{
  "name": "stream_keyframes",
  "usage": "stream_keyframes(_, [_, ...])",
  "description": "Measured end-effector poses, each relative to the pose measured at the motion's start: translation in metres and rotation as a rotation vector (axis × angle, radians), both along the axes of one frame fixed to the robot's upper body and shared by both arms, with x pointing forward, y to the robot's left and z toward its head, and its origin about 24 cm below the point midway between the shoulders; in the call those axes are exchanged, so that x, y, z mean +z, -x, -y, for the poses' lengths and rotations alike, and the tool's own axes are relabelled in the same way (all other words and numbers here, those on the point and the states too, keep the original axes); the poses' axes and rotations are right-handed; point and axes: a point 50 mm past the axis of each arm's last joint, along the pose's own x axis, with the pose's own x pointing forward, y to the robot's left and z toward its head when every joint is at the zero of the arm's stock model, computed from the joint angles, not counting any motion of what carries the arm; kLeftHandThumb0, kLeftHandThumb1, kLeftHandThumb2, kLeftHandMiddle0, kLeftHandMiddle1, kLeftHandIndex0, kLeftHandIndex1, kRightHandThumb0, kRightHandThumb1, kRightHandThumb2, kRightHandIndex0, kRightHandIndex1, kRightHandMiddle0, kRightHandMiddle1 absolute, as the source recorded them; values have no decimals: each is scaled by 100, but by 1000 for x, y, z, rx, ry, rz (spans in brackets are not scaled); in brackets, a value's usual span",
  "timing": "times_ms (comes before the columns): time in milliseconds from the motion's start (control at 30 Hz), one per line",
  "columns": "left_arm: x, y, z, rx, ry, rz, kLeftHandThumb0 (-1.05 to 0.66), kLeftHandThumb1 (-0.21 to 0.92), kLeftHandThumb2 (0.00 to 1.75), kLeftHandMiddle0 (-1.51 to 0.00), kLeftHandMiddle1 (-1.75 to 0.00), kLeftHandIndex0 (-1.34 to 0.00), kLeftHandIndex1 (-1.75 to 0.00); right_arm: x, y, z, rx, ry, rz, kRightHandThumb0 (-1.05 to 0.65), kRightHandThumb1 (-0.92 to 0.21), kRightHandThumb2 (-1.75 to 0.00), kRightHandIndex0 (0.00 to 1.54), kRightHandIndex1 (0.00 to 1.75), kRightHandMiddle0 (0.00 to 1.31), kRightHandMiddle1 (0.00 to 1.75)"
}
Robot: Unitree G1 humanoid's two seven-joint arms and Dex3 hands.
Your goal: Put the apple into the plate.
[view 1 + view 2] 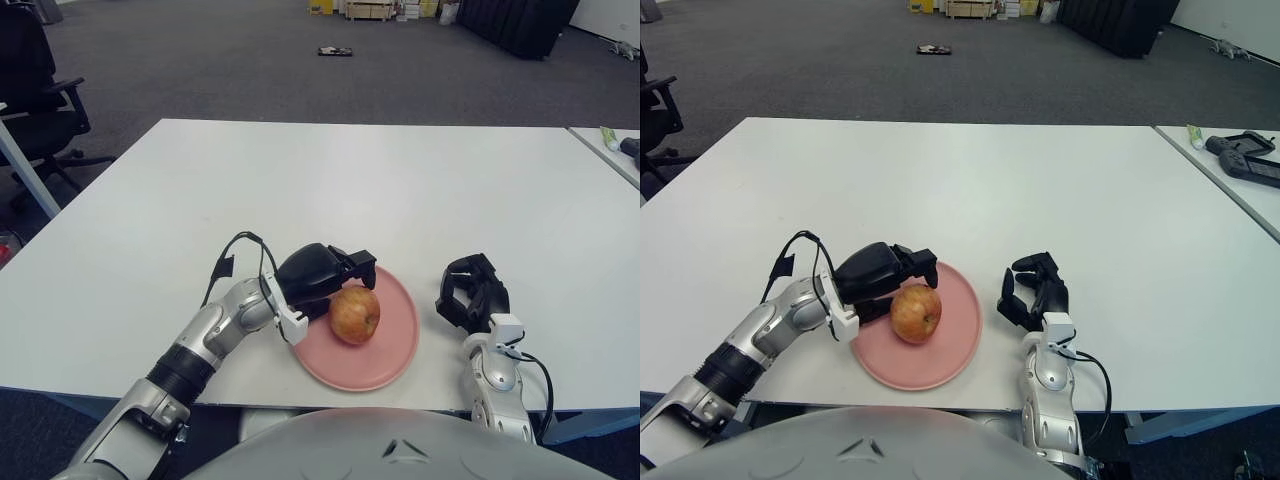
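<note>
- Near the lower middle of the frame, the round red-and-yellow apple (pixel 355 314) sits inside the flat round pink plate (pixel 395 350), near its middle, so the thing the task is about is already where it belongs.
- The left robot hand (pixel 335 277), black-fingered at the end of a silver arm, lies over the plate's left rim with its fingers (pixel 358 262) arched across the top and back of the apple; they appear to touch or all but touch it, and I cannot tell whether they grip it, though the hand looks loosened rather than clamped.
- That low, sideways reach suits setting the fruit down gently instead of dropping it, since a round apple could roll off a shallow plate.
- The right robot hand (pixel 1033 292) shows just right of the plate, lower right of centre, fingers curled and holding nothing; it looks idle, kept clear of the working side.
- The white rectangular table (pixel 330 170) carries both plate and hands.
- Judged from this, what remains is to let go fully and draw the left hand away without nudging the apple.
</note>
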Motion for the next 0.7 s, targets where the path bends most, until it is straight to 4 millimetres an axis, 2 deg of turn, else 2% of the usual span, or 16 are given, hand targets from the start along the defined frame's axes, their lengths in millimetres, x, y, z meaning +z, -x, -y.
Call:
stream_keyframes(367, [-8, -1, 3, 5, -79, 31, -1, 8, 159, -80, -173, -55, -175, 0, 1, 0, 1, 3, 0, -43, -48, -112, 103, 175, 48, 175])
stream_keyframes(533, [-8, -1, 3, -10, -96, 26, -1, 16, 147, -75, -174, -55, -162, 0, 1, 0, 3, 6, -1, -43, -48, -112, 102, 175, 48, 175])
stream_keyframes(700, [-8, -1, 3, -22, -111, 4, -1, 25, 137, -68, -175, -50, -161, 0, 1, 0, 4, 8, -1, -43, -48, -112, 102, 175, 48, 175])
